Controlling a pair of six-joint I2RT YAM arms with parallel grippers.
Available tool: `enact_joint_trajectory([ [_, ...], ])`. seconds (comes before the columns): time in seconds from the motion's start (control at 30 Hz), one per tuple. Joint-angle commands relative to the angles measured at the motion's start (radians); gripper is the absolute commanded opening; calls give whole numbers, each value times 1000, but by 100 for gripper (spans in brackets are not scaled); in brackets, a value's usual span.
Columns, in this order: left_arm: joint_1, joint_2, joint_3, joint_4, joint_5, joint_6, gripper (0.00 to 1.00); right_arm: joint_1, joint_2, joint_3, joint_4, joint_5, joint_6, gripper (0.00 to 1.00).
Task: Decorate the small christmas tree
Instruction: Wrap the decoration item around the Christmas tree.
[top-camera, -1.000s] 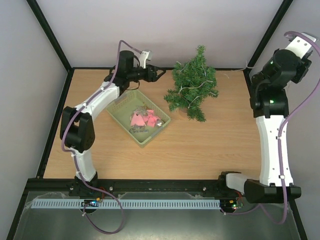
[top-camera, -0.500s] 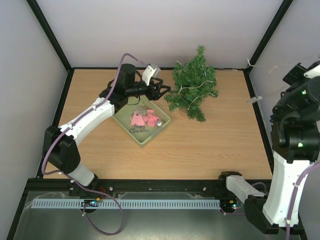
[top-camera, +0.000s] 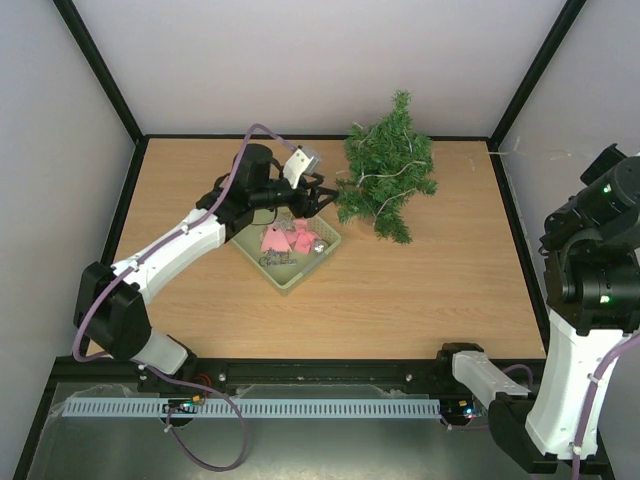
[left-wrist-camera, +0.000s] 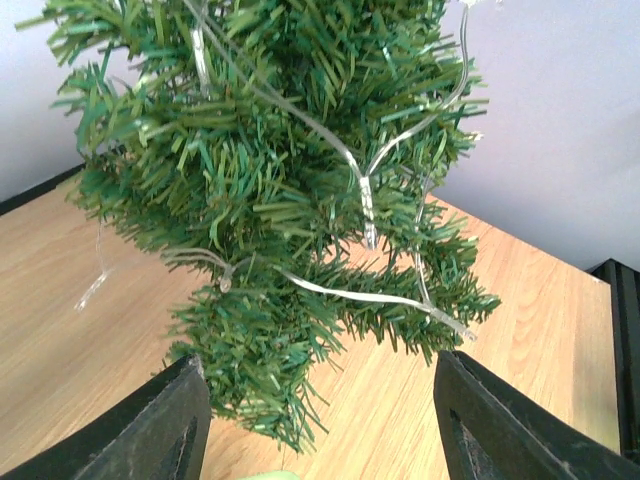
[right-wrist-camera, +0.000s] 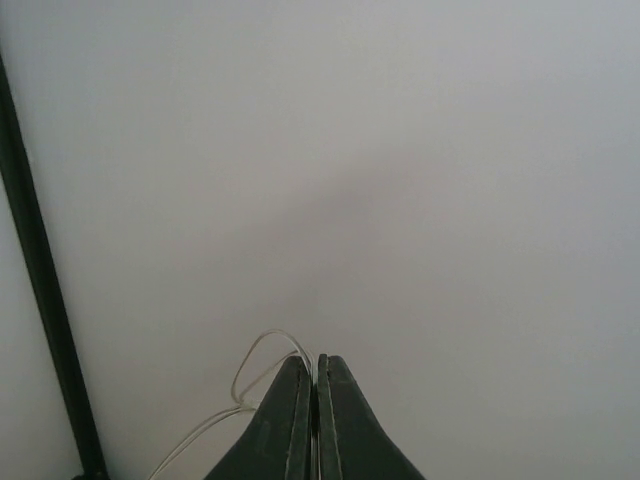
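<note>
The small christmas tree (top-camera: 385, 170) stands upright at the back of the table, with a clear light string (left-wrist-camera: 365, 200) wound through its branches. It fills the left wrist view (left-wrist-camera: 290, 170). My left gripper (top-camera: 322, 197) is open and empty, over the far corner of the pale green basket (top-camera: 300, 278), with its fingertips just short of the tree's lower branches. The wide gap of the left gripper (left-wrist-camera: 318, 358) frames those branches. My right gripper (right-wrist-camera: 317, 358) is shut on a thin clear wire (right-wrist-camera: 262, 350) and faces the grey wall, high at the right edge.
The basket holds pink ornaments (top-camera: 275, 238) and a small silver one. Grey walls and black frame posts (top-camera: 100, 70) close in the table at the back and sides. The right arm (top-camera: 590, 290) stands tall along the right edge.
My left gripper has moved right and nearer, from the back edge to the tree's lower branches, and opened wider. My right arm has swung from the back right to the right edge.
</note>
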Motion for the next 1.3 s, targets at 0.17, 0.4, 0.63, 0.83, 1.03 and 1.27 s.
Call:
enact_joint_trajectory([
  [0.17,-31,-52,-42,-6,-12,3,61,-4,-65,-28,-74,90,-12,2],
  [0.4,-98,-96,-52,-15,-58,2,61,-4,-93,-76,-272,-133,200,2],
  [0.63,-135,-149,-80,-10,-87,-42,61,-4,-185,-387,-244,-430,290,2],
  [0.83,-214,-217,-134,58,-93,-68,61,-3,-268,-553,-133,-947,410,2],
  [1.03,-359,-244,-219,233,-124,-98,61,-3,-397,-751,-13,-1232,541,2],
  [1.27,-487,-131,-150,340,-197,-74,61,-3,-489,-845,114,-1439,726,2],
])
